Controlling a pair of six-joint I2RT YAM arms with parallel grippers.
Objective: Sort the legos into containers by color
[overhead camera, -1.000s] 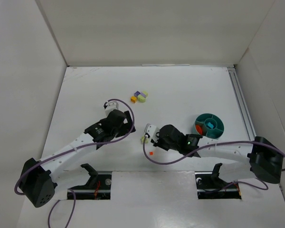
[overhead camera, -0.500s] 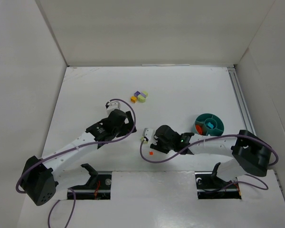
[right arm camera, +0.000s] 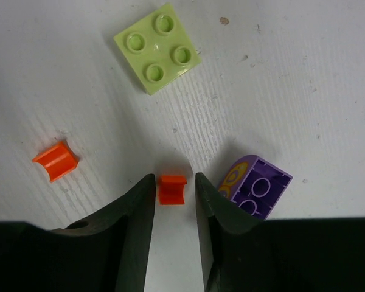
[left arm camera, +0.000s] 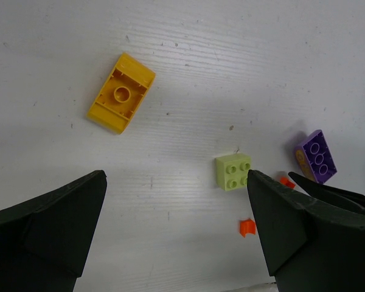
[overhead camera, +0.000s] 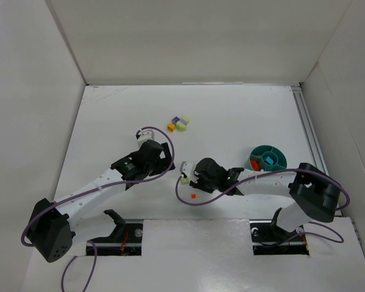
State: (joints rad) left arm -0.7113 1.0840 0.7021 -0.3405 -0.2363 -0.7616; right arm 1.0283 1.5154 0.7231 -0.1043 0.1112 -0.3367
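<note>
Where right gripper (right arm camera: 174, 177) hangs, orange lego (right arm camera: 172, 189) between its jaws

A round teal plastic bowl (overhead camera: 269, 147) sat on the right of the white table (overhead camera: 243, 109). Farther off, leftward, five plastic bricks clustered (yellow brick (overhead camera: 171, 126) leftmost, pale green brick (overhead camera: 182, 125) rightmost, purple brick (overhead camera: 176, 120) farthest). A tiny orange-red plastic piece (right arm camera: 172, 189) lay between the fingers of the right gripper (right arm camera: 173, 178).

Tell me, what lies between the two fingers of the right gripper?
The right gripper has one small orange piece between its fingers, with a slight gap beside it. The right wrist view shows this.
</note>
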